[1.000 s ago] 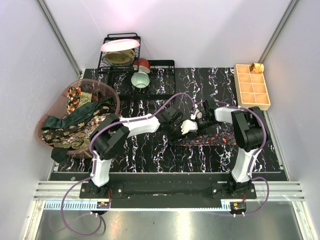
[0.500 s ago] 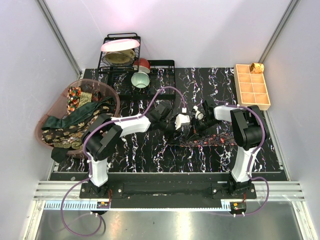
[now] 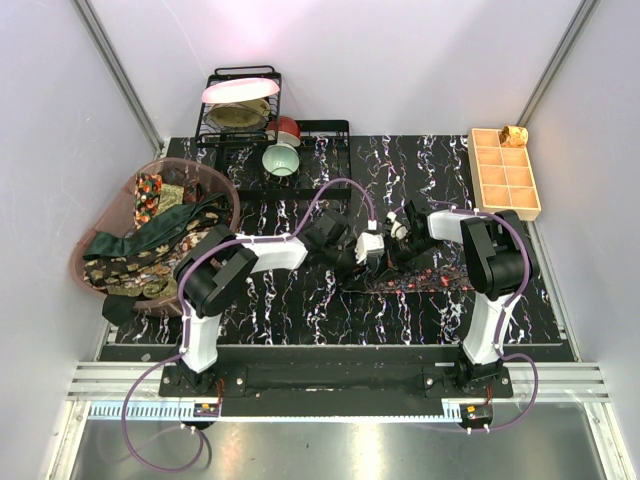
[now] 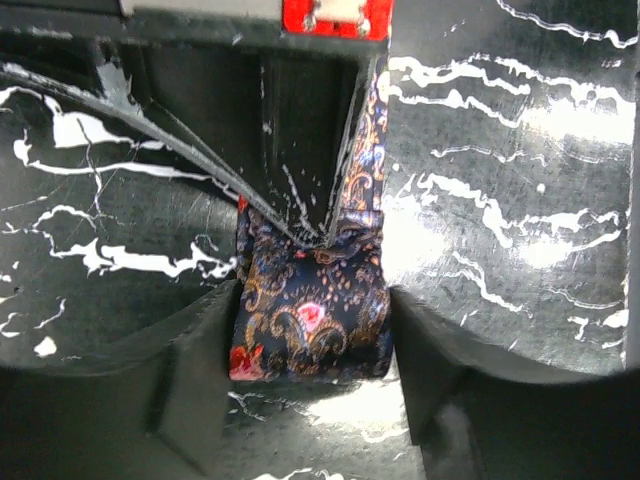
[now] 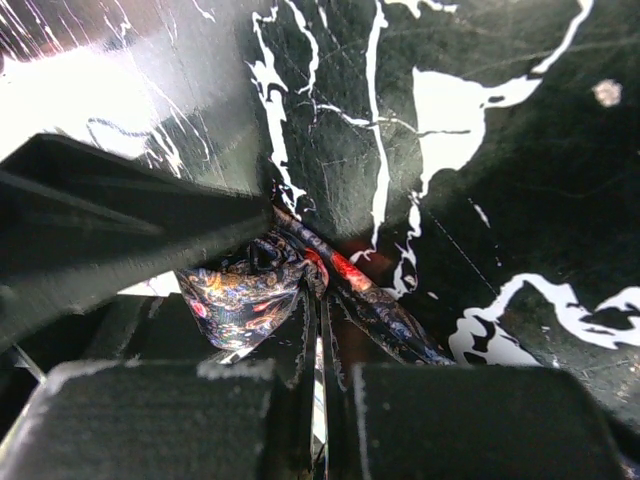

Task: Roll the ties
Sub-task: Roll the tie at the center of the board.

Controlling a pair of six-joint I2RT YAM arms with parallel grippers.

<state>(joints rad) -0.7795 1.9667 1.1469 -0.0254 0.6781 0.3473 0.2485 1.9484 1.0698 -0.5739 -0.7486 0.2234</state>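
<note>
Two claws on one tie, roll just begun

The tie (image 3: pixel 432 280) lies on the table (image 3: pixel 300 310), one end turned into a small roll. The left claw (image 4: pixel 310 345) clamps that roll; the right claw (image 5: pixel 320 385) pinches fabric beside it. Next, I'd say: turn the roll along the flat length, keeping it tight.

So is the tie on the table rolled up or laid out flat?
Mostly laid out: the tie lies flat, with only its end folded over.

White walls (image 3: pixel 400 60), black white-veined tabletop (image 3: pixel 300 315)
</note>
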